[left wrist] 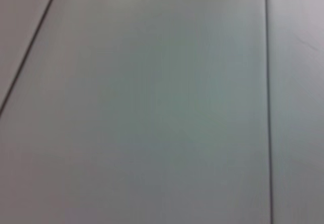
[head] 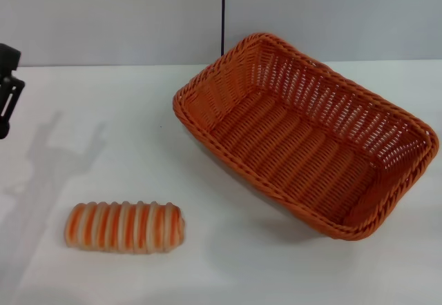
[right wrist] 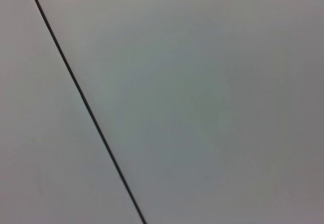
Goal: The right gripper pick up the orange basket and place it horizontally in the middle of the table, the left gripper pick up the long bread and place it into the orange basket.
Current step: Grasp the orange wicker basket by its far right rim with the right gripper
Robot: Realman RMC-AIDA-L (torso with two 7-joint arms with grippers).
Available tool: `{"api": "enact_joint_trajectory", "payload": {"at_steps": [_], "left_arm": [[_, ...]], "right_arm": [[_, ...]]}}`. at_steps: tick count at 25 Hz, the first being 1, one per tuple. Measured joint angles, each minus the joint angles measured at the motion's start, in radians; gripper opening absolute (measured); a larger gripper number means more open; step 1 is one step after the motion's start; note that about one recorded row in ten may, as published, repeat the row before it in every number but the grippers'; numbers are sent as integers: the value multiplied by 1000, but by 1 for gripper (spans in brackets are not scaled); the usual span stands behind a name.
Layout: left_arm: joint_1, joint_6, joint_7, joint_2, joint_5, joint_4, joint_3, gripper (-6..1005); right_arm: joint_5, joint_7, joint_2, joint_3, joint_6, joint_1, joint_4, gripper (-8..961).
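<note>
The orange basket (head: 304, 136) lies empty on the white table (head: 103, 139), right of centre and turned at a slant. The long bread (head: 125, 227), ribbed in orange and cream, rests on the table near the front left, well apart from the basket. A black part of my left gripper (head: 8, 87) shows at the far left edge of the head view, raised above the table and far from the bread. My right gripper is out of view. Both wrist views show only grey wall panels with dark seams.
A grey wall with a dark vertical seam (head: 223, 15) stands behind the table. Bare tabletop lies between the bread and the basket.
</note>
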Motion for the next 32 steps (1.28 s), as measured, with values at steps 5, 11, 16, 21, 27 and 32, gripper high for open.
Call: {"api": "enact_joint_trajectory", "payload": {"at_steps": [5,11,16,21,27,32], "left_arm": [[-14,-9,-2,1,23,12,1,827],[-10,-12,4,-2,25,7,1,824],[-9,-10,0,0,26,11,7,822],[-19,-21,0,1,28,19,61,820],[-22,-25,0,2,28,53,128,817],[-18,-25,1,0,28,56,131,815]], "right_arm": [[-1,68,0,-7,11,2,8,488],[-17,218,-4,-59,33,4,-55,488],[-29,236,-6,-199,107,6,-140,488],[-30,322,-7,-393,168,-1,-271,488],[-32,498,-10,-560,198,-15,-442,488],[-42,614,-23,-692,268,-22,-606,487]]}}
